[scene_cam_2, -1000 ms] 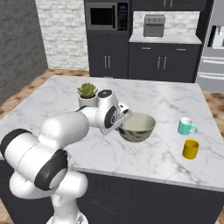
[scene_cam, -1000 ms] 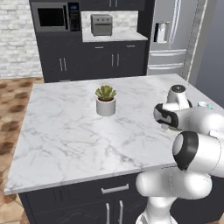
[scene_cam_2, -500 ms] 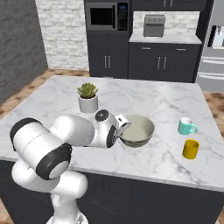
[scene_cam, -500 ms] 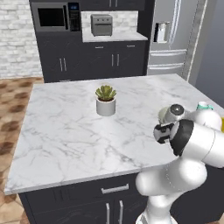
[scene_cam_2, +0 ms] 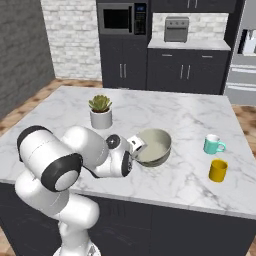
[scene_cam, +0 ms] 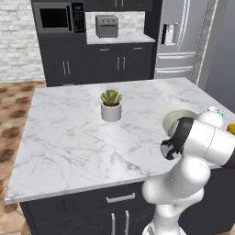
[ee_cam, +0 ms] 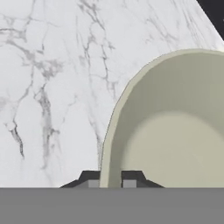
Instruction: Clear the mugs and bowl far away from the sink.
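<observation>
Gripper (ee_cam: 110, 181) clamped astride bowl (ee_cam: 175, 131) rim, wall between fingertips. Best kept level, dragged slowly clear of mugs (scene_cam_2: 214, 145).

Glossy white arm (scene_cam_2: 75, 160), dark joints

A white grey-veined marble tabletop (scene_cam: 69, 133) tops a dark-cabinet island. Beyond it stand dark wall cabinets (scene_cam: 96, 62), a black built-in microwave (scene_cam: 57, 18), a grey toaster oven (scene_cam: 107, 26), a stainless steel fridge (scene_cam: 179, 41), a whitish brick wall (scene_cam_2: 70, 40) and a brown patterned floor (scene_cam: 13, 101).
</observation>
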